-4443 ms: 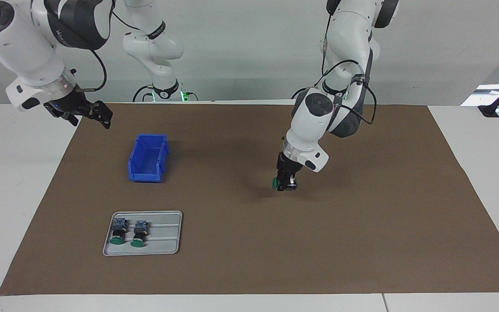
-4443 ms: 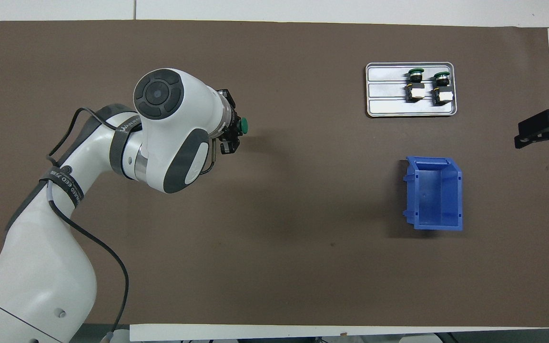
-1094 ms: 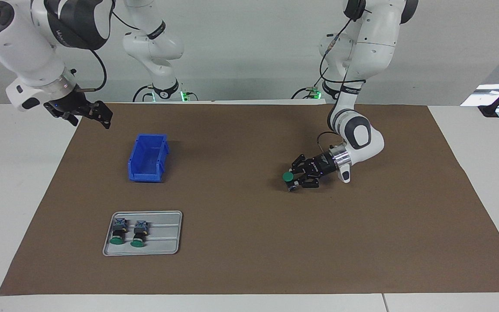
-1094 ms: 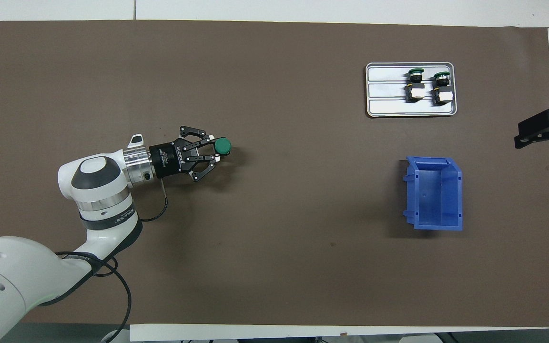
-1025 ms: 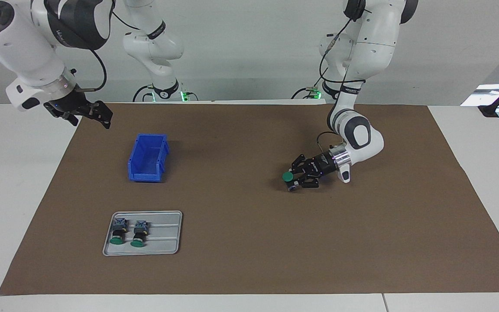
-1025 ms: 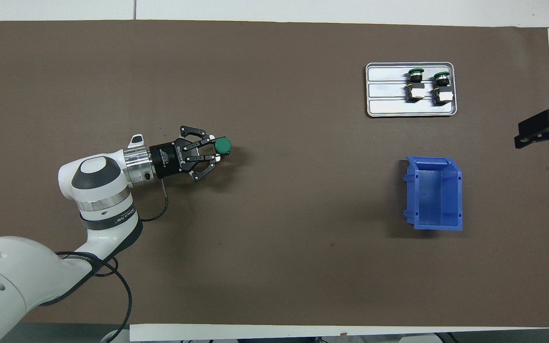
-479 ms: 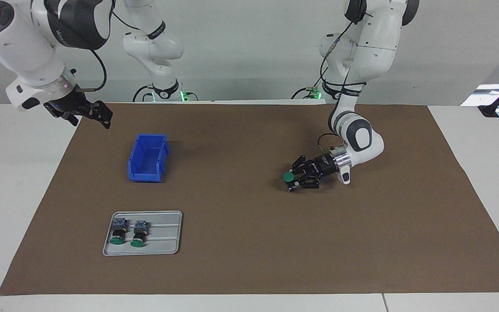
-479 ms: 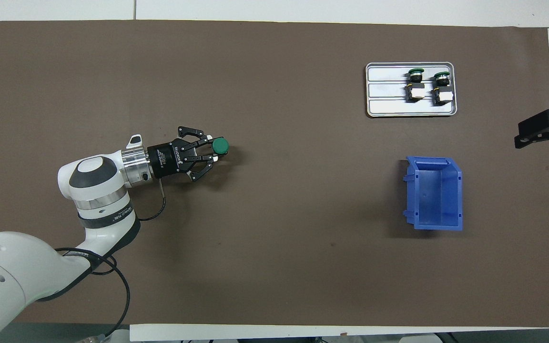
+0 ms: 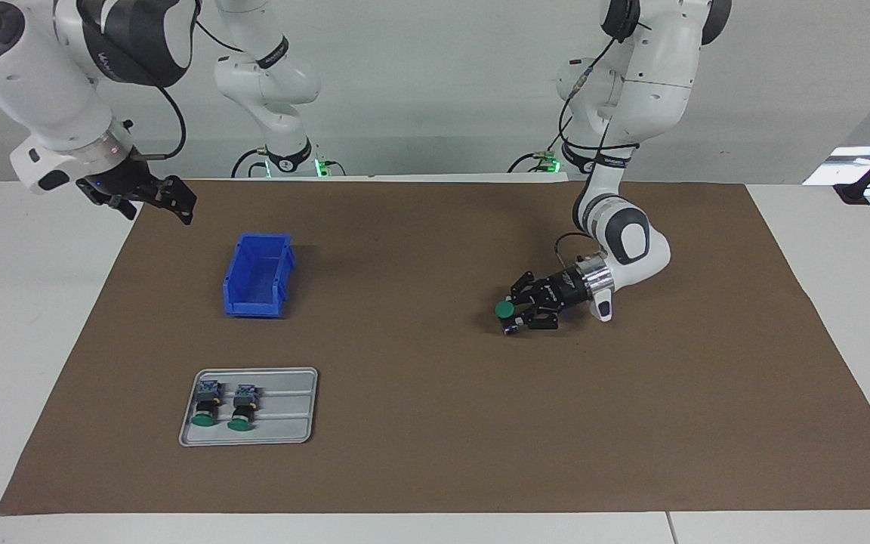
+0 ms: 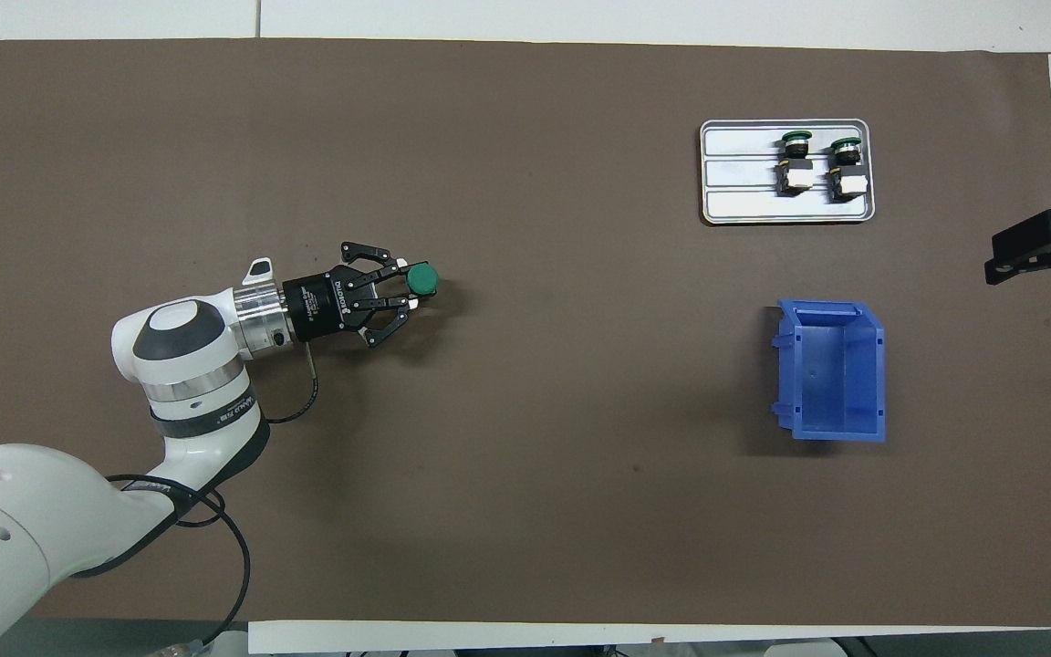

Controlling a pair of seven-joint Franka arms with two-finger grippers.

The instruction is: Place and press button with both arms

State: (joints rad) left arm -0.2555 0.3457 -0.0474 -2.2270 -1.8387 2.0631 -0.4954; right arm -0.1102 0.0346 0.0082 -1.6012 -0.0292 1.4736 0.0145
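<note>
Since 4.4 s ago the left arm has swung its wrist from upright to nearly level. Left claw (image 9: 516,312) low over mid-mat, clamped on the button (image 9: 504,310), cap up. Right claw (image 9: 171,198) waits over the mat's edge; fingers: open. Grey tray (image 9: 291,412) holds two buttons; blue bin (image 9: 242,298) nearer the robots. Brown mat (image 9: 435,423) on the desk (image 9: 20,317).

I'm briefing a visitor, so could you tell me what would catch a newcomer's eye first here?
The left gripper, low over the brown mat, shut on a green-capped button. Next, the blue bin and, farther from the robots, a grey tray holding two more buttons. The right gripper waits raised.
</note>
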